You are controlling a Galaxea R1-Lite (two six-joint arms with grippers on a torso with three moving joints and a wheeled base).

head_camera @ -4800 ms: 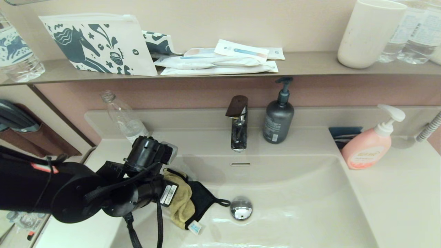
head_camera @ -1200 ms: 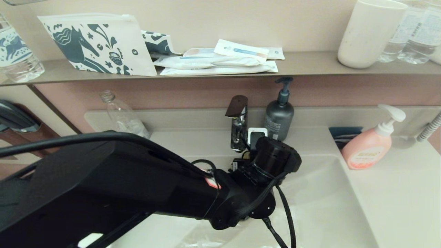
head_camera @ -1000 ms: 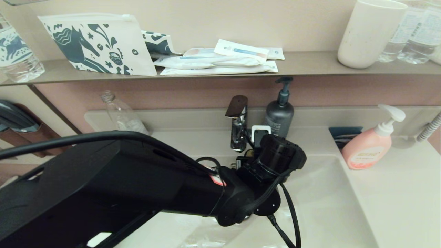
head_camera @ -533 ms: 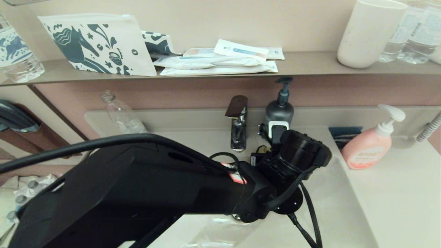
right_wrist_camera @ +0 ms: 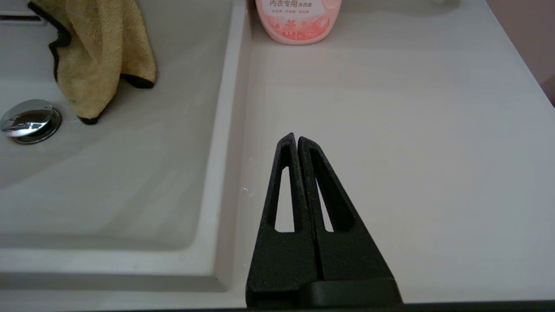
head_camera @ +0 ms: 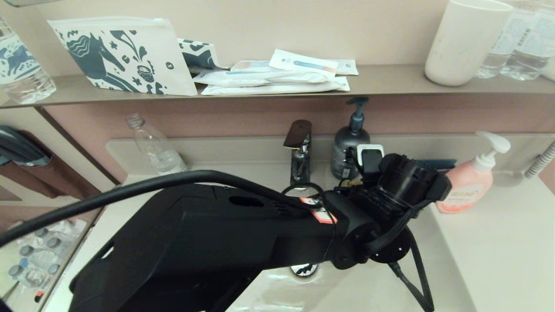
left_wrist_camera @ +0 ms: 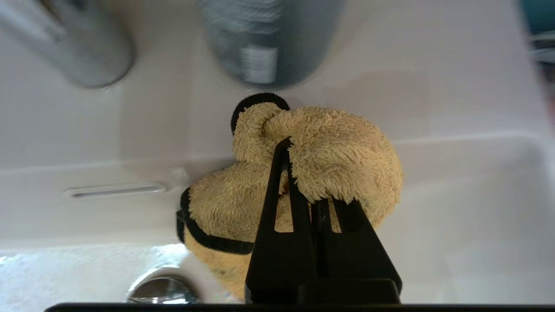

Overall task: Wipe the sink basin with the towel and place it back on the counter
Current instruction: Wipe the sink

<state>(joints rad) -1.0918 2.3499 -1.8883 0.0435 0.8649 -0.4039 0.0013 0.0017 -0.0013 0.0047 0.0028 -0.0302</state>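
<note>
Towel lifted from the basin, bench drop-off not yet made

Head view: the towel itself is hidden behind the left arm, which reaches across the sink basin (head_camera: 438, 264) with its wrist near the dark soap pump bottle (head_camera: 349, 147), at about 1 o'clock from the chrome drain plug (head_camera: 303, 269). The cream bench (head_camera: 503, 242) to the right lies bare beside the pink dispenser (head_camera: 466, 186).

Left wrist view: the left gripper (left_wrist_camera: 303, 169) is clamped narrow on a bunched fold of the towel (left_wrist_camera: 329, 160), which hangs beneath it over the basin's back wall, near the overflow slot (left_wrist_camera: 115, 190).

Right wrist view: the right gripper (right_wrist_camera: 296, 141) sits closed and empty above the bench, parked; the towel dangles at its 10 o'clock, inside the basin.

Judged from this, wiping looks finished or nearly so; carrying the towel over the rim and setting it down remains.
</note>
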